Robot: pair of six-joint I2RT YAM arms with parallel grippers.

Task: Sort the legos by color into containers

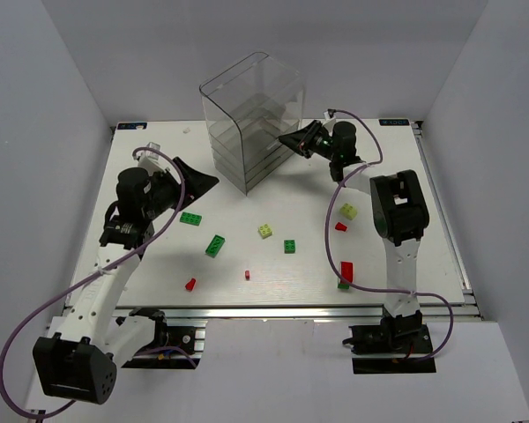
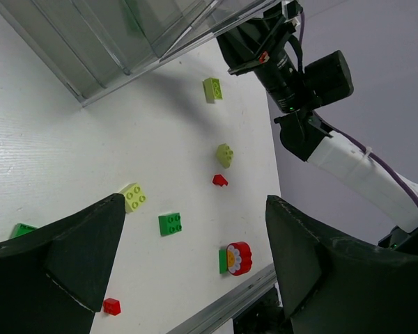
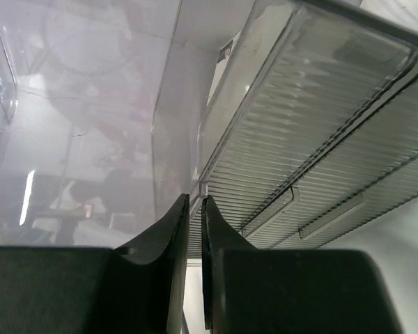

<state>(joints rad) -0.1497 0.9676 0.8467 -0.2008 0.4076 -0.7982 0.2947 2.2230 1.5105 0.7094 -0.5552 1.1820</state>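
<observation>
While right gripper (image 3: 195, 203) jaws sit near-shut at drawer unit (image 1: 238, 150), left gripper (image 2: 195, 223) jaws wide: drawer pull best kept straight, level

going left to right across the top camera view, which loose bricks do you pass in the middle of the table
long dark green brick → tiny red piece → pale yellow-green brick → small dark green brick. Those further left and further right line up too closely to order.
</observation>
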